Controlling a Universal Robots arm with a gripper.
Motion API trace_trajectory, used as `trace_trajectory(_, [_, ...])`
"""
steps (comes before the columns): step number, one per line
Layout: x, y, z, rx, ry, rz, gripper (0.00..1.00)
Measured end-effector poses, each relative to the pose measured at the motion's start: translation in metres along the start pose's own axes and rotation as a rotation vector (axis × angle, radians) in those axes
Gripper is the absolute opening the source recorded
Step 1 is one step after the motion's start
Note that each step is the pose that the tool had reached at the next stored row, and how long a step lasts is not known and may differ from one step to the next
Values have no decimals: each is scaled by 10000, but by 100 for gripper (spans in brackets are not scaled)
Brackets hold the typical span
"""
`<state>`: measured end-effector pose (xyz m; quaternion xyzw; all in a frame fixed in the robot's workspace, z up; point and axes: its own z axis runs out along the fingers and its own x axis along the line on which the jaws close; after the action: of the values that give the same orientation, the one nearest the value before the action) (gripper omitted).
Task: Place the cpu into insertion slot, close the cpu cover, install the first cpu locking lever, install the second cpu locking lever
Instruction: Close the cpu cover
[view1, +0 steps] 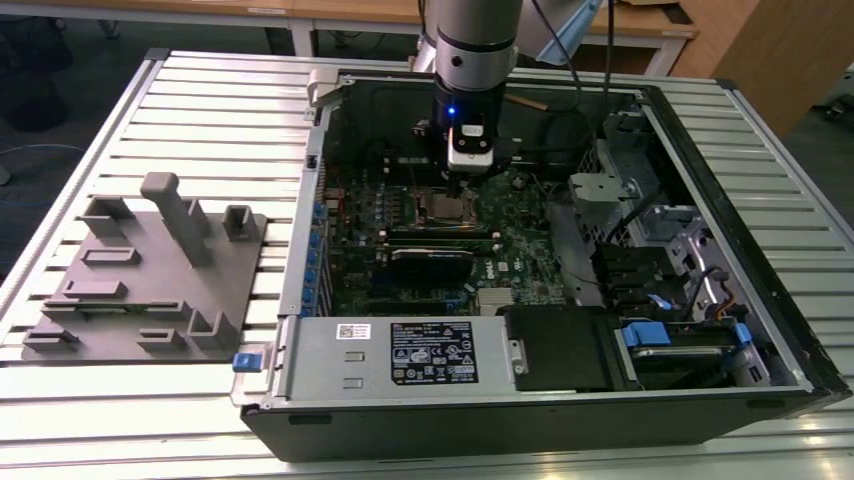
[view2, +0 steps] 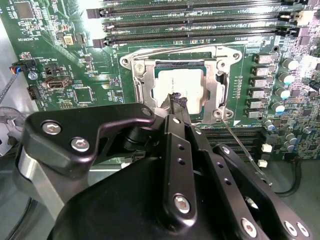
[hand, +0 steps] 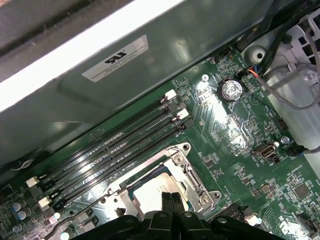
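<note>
- Exterior view: a grey stand (view1: 147, 270) lies on the tabletop (view1: 200, 90) toward the exterior view's left edge. To its right, the open computer case (view1: 534, 430) holds the green board (view1: 360, 250). The arm's claw (view1: 470, 165) hangs just over the slot (view1: 441, 207), near the board's middle.
- In both wrist views the claw (view2: 176, 100) (hand: 170, 200) has its tips pressed together, pinching nothing, right above the chip.
- The chip (view2: 182, 80) (hand: 150, 192) sits in the slot. It is a flat, dull silver square, level with its surround.
- The cover (view2: 218, 87) (hand: 192, 180), a thin silver frame, appears to lie down around the chip.
- One wire lever (view2: 170, 50) runs along the slot's edge nearest the long black memory slots (view2: 190, 31). A second lever (view2: 245, 150) angles away from a corner and seems unlatched.
- My reading is that seating is done and the work is at the cover or first lever. Latching calls for a steady, well-aimed push on thin wire, without the tips slipping onto the chip.
</note>
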<state>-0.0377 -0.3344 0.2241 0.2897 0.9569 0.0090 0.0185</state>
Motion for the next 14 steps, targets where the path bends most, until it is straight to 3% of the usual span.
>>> trace_trajectory(8, [0, 0, 0, -2, 1, -67, 10])
trace_trajectory(14, [0, -1, 8, -22, 21, -762, 10])
